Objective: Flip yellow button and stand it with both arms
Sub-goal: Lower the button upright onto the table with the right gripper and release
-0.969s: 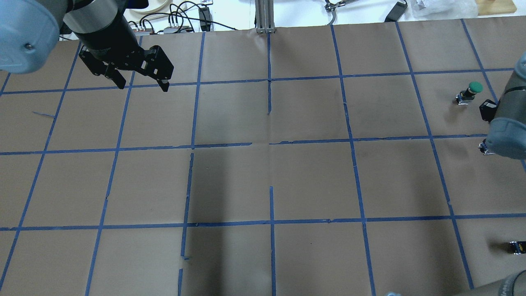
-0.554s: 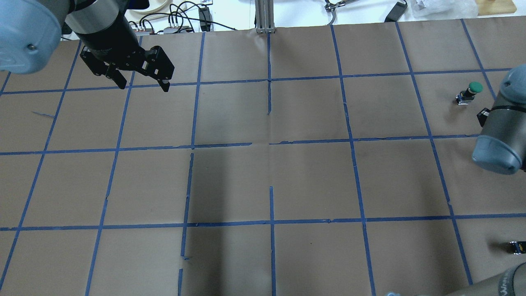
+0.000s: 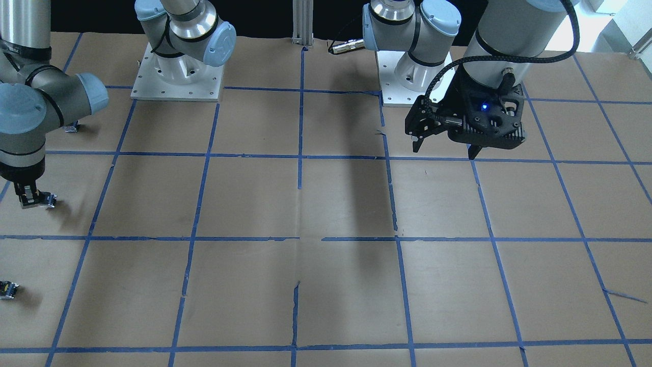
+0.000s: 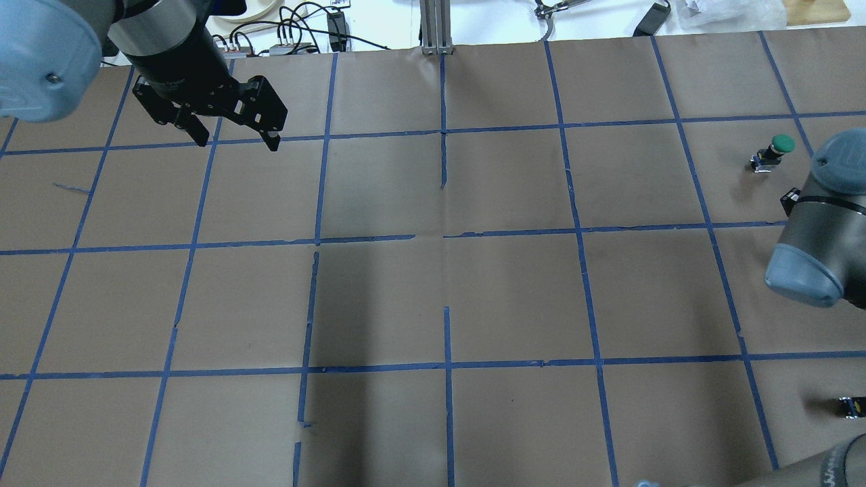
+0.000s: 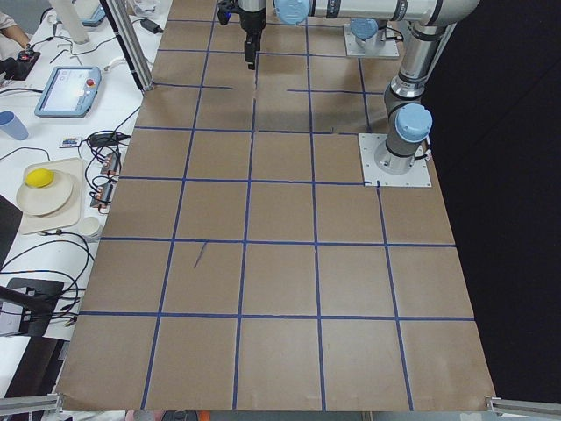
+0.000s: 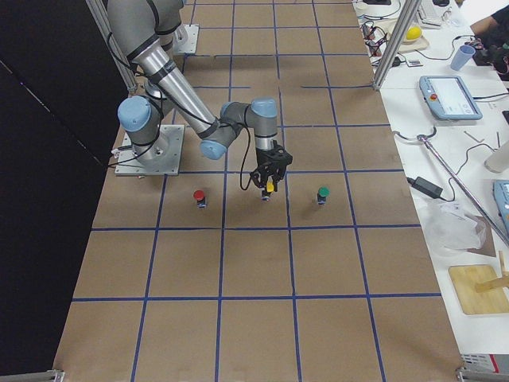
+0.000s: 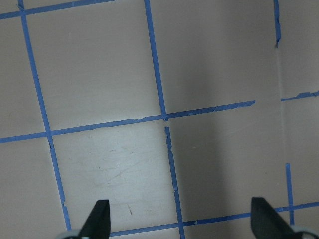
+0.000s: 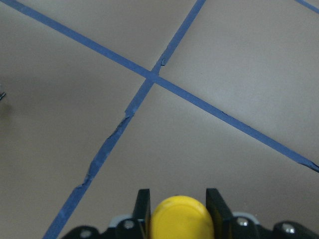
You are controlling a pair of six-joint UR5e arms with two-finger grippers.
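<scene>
My right gripper (image 8: 178, 200) is shut on the yellow button (image 8: 180, 218); its round yellow cap sits between the two fingers in the right wrist view. In the exterior right view the gripper (image 6: 269, 177) holds the button (image 6: 270, 186) low over the table. In the front-facing view the gripper (image 3: 26, 197) is at the far left, with the button's base (image 3: 45, 200) sticking out sideways. The right arm's elbow (image 4: 812, 230) hides both in the overhead view. My left gripper (image 4: 237, 141) is open and empty, hovering far across the table; it also shows in the front-facing view (image 3: 443, 149).
A green-capped button (image 4: 775, 151) stands beyond the right arm and also shows in the exterior right view (image 6: 322, 193). A red-capped button (image 6: 199, 196) stands nearer the robot base. A tiny dark part with a yellow spot (image 4: 851, 406) lies at the right edge.
The right arm's elbow has swung left in the overhead view and now covers the spot where the button's base showed. The left arm has not moved.
</scene>
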